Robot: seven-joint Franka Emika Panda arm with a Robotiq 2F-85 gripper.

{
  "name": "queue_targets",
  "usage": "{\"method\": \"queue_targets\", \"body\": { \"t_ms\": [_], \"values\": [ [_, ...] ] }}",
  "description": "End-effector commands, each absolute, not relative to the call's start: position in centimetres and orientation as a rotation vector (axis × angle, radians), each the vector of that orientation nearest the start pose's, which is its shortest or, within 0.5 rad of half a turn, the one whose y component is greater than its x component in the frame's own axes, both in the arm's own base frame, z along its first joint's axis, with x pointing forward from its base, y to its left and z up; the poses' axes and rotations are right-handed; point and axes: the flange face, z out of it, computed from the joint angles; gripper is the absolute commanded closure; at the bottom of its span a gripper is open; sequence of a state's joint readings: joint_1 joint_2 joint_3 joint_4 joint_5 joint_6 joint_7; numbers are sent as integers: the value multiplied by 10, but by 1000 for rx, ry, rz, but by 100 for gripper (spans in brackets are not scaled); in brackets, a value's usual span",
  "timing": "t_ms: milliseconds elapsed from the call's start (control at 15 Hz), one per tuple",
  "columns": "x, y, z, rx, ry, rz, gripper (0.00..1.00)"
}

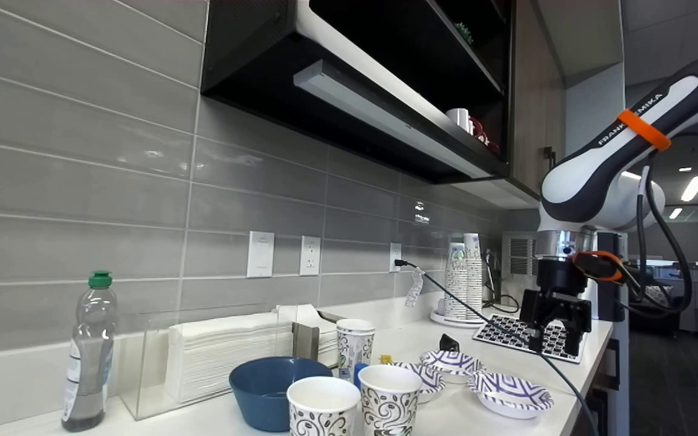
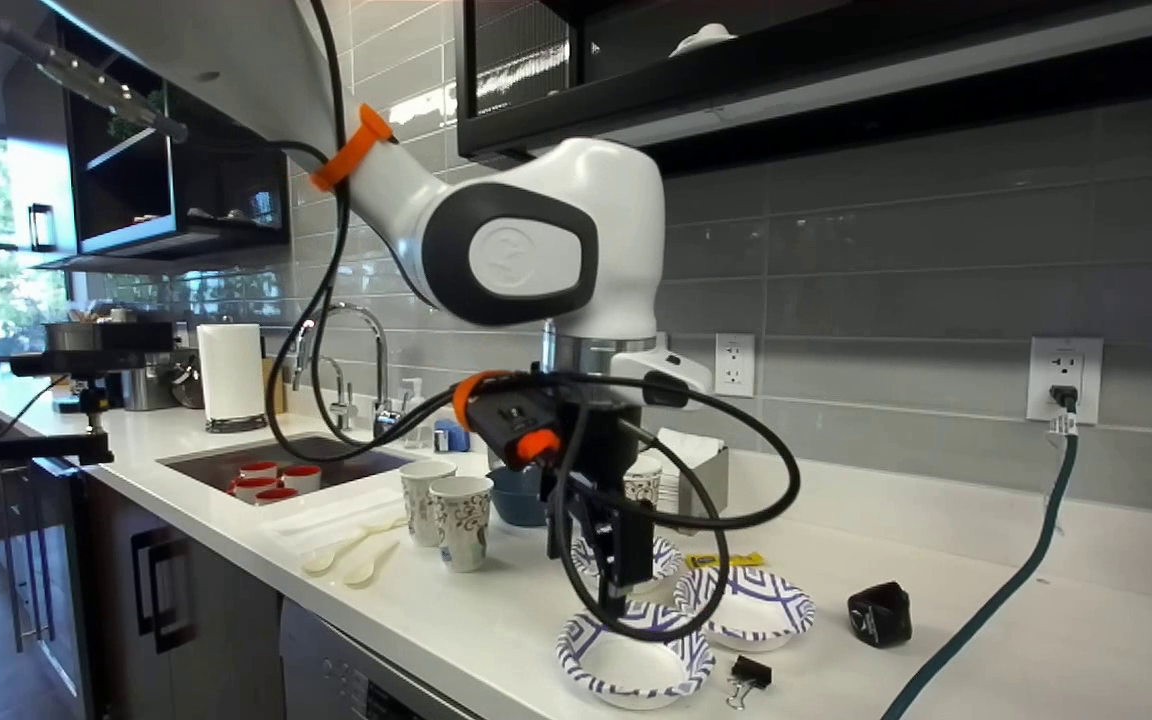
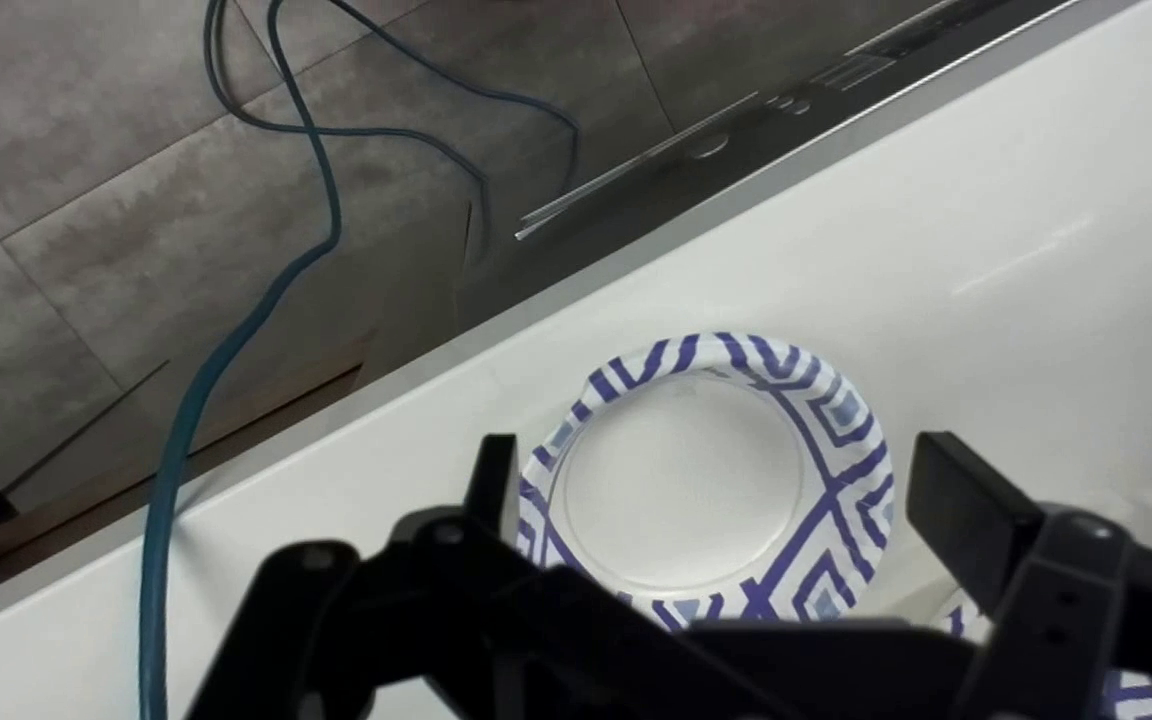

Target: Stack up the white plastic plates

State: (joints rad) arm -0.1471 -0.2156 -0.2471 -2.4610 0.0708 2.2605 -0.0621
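The white plastic plates have blue-patterned rims. In both exterior views several stand apart on the counter: one near the front edge [image 1: 509,396], which also shows in an exterior view [image 2: 636,660]; one further back [image 1: 453,363], also in an exterior view [image 2: 751,608]; and one beside the cups [image 1: 425,380], also in an exterior view [image 2: 651,562]. My gripper [image 1: 554,344] is open and empty above the counter. In the wrist view the gripper [image 3: 716,440] has the front-edge plate [image 3: 686,480] below and between its fingers, its lower rim hidden. Part of another plate [image 3: 1141,695] shows lower right.
Patterned cups [image 1: 390,396] and a blue bowl [image 1: 273,387] stand near the plates. A binder clip [image 2: 749,675], a black object [image 2: 879,613] and a yellow packet [image 2: 726,560] lie around them. A cable [image 1: 506,330] crosses the counter near a black-and-white checkered board.
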Motion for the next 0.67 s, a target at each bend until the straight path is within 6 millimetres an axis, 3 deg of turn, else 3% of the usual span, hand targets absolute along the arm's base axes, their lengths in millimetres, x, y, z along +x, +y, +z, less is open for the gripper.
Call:
{"method": "queue_targets", "body": {
  "t_ms": [0,600],
  "values": [
    [433,-194,357,-2942,640,-44,0],
    [457,-219,310,-2869,810,-69,0]
  ]
}}
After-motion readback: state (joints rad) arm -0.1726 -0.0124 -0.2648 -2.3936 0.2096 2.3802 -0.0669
